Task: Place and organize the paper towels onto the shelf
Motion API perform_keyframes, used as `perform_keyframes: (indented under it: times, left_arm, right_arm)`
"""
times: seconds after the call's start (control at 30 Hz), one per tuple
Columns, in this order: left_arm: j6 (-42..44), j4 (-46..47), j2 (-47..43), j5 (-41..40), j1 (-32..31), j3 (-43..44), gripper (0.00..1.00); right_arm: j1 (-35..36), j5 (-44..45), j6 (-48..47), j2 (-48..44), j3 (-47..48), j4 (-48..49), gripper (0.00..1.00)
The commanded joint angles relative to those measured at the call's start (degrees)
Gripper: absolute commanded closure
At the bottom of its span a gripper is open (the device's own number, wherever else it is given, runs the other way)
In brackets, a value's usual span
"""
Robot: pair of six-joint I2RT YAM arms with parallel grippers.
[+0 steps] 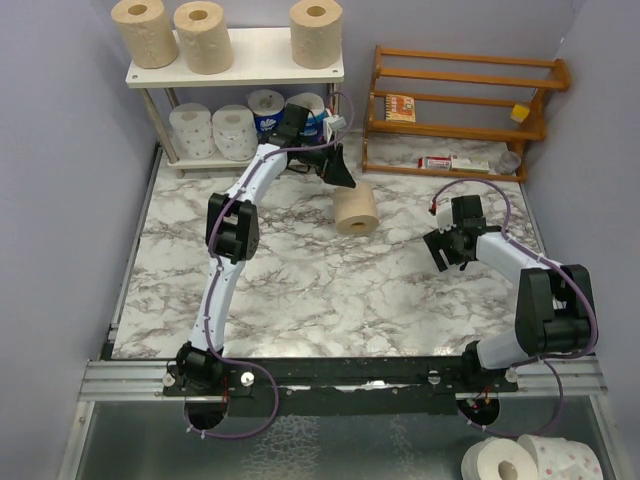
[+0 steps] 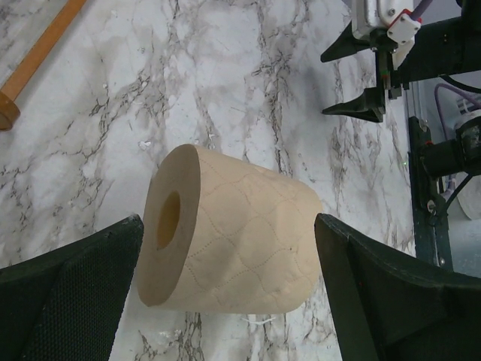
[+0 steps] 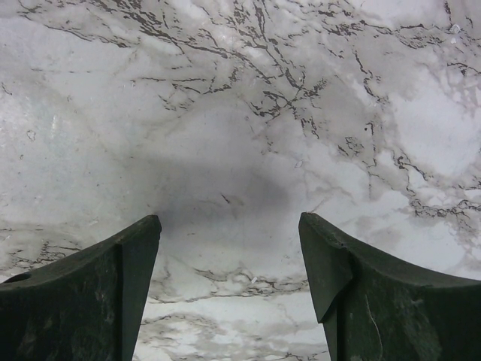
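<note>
A robot lab: enclosed marble-print table, mounting rail.

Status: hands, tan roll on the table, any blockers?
Left hand open, straddling tan roll, contact unclear. Right hand open, empty, over marble. No blocker seen toward shelf.

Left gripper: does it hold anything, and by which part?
Unclear: the left gripper flanks the tan roll at its two ends; contact cannot be told.

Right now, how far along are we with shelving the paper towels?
Done: three tan rolls on the shelf top, four rolls on its lower tier. In hand: the open left gripper straddles the last tan roll, lying on the table. Remaining: grasp and shelve it.
</note>
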Motion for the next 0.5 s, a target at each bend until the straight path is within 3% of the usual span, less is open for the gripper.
perform_keyframes:
  times: [0.0, 0.37, 0.47]
  left_arm:
    - [-3.33, 4.03, 1.76, 1.65, -0.27, -0.89, 0.03]
    - [-1.58, 4.01, 0.13, -1.67, -0.53, -8.38, 0.16]
    - [-1.20, 3.98, -0.20, -0.44, -1.12, -12.03, 0.28]
  right_arm:
    - [0.14, 2.46, -0.27, 4.33, -3.06, -2.68, 0.24]
    - [0.14, 2.54, -0.27, 4.31, -3.02, -2.68, 0.24]
    - [0.14, 2.31, -0.31, 3.70, -3.12, -2.69, 0.24]
